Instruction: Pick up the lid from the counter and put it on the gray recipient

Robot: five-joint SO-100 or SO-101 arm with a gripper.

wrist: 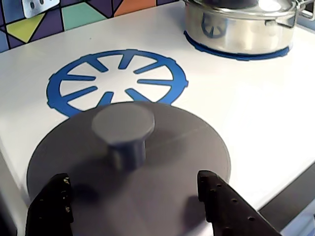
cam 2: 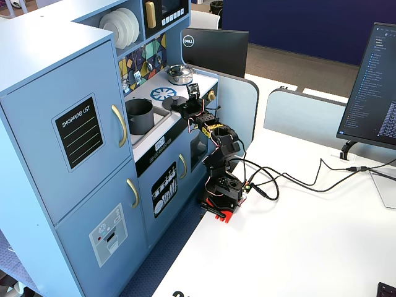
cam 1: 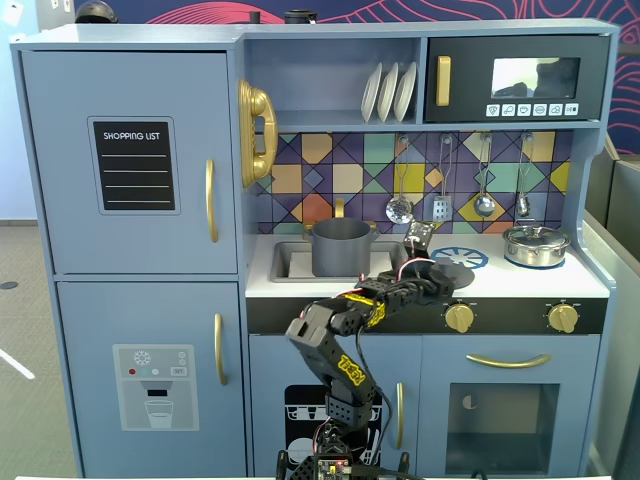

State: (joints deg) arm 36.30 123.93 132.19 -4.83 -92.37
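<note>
In the wrist view the gripper [wrist: 135, 206] is spread wide, its two black fingers [wrist: 224, 206] low on either side of the knob of the lid [wrist: 172, 147], not closed on it. The lid lies flat on the white worktop [wrist: 256, 113], overlapping the blue burner ring [wrist: 118, 78], close to the front edge. In a fixed view the gray recipient [cam 1: 341, 247] stands in the sink, well left of the lid [cam 1: 452, 274].

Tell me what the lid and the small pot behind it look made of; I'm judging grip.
The lid: matte gray, probably plastic; it shows no glints. The small pot: polished metal, likely steel; it mirrors the blue burner ring.
</note>
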